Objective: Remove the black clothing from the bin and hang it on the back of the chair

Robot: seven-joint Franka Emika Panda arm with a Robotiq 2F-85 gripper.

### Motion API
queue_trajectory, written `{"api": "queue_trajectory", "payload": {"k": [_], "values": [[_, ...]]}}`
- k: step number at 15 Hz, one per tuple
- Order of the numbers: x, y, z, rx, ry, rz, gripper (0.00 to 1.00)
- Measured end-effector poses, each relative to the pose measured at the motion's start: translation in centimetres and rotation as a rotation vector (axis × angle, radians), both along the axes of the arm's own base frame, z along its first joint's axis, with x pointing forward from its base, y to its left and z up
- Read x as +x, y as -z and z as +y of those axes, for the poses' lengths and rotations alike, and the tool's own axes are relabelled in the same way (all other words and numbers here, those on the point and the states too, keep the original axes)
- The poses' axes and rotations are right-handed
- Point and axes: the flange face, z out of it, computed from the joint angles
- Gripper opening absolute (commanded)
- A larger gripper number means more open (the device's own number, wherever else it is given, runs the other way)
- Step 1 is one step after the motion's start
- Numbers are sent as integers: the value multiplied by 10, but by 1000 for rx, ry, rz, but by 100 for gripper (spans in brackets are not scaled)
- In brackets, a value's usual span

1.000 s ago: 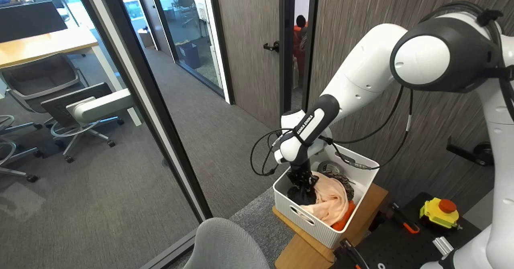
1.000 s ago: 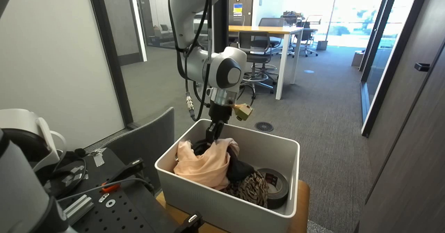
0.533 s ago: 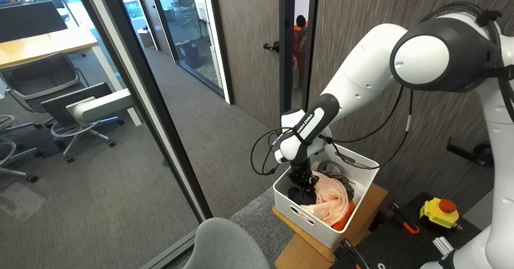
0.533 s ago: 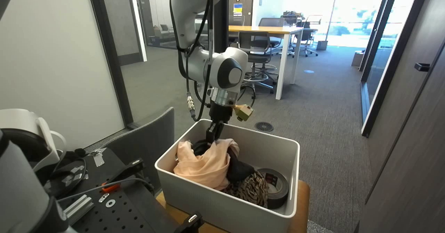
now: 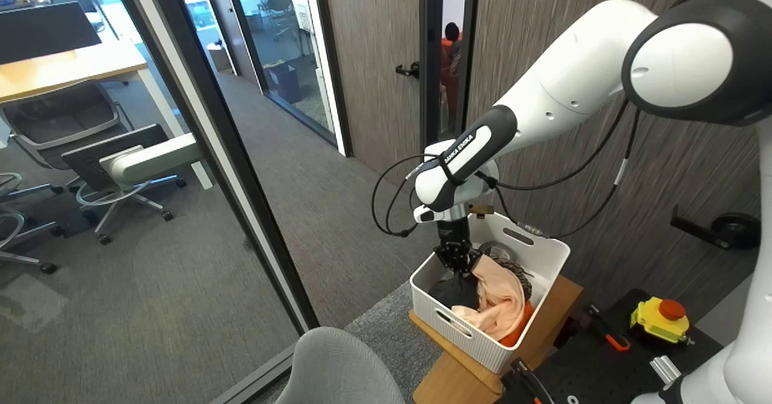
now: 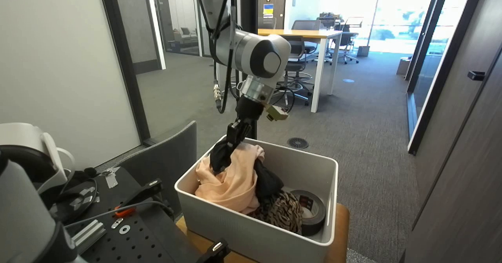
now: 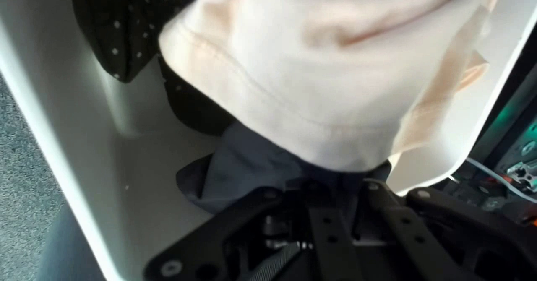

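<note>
The black clothing [image 5: 452, 293] bunches in the white bin [image 5: 467, 339] and stretches up to my gripper [image 5: 459, 264]. In an exterior view a black bundle [image 6: 220, 156] hangs at the fingertips of the gripper [image 6: 234, 142], about at rim height of the bin [image 6: 251, 235]. In the wrist view the gripper [image 7: 333, 184] has its fingers close together on dark cloth [image 7: 256, 163]; the tips are partly hidden. Peach cloth [image 6: 233, 184] lies against the black clothing and covers part of it. The grey chair [image 5: 341, 365] stands beside the bin, its back [image 6: 168, 157] upright.
The bin also holds a leopard-print cloth [image 6: 285, 212], a tape roll [image 6: 313, 216] and orange cloth [image 5: 517, 325]. It stands on a wooden stand [image 5: 446, 380]. A black perforated table [image 6: 137, 239] with tools is beside it. A glass partition frame [image 5: 241, 181] rises behind the chair.
My gripper has risen and tilted, drawing black cloth up with it. The peach cloth is pulled up a little too. The bin and chair have not moved.
</note>
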Motion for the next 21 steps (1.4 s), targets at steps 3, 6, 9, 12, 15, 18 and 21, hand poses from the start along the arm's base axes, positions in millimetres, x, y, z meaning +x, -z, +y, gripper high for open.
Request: {"api": "queue_trajectory", "payload": {"k": [3, 6, 9, 12, 15, 18, 21], "values": [[-2, -40, 2, 17, 33, -20, 9], [-5, -83, 4, 37, 63, -39, 9], [-9, -124, 8, 57, 77, -50, 9], [-16, -160, 16, 73, 74, -57, 9], [-22, -190, 29, 78, 60, -68, 9], [-26, -218, 48, 78, 41, -87, 9], [-31, -244, 74, 77, 20, -114, 9]]}}
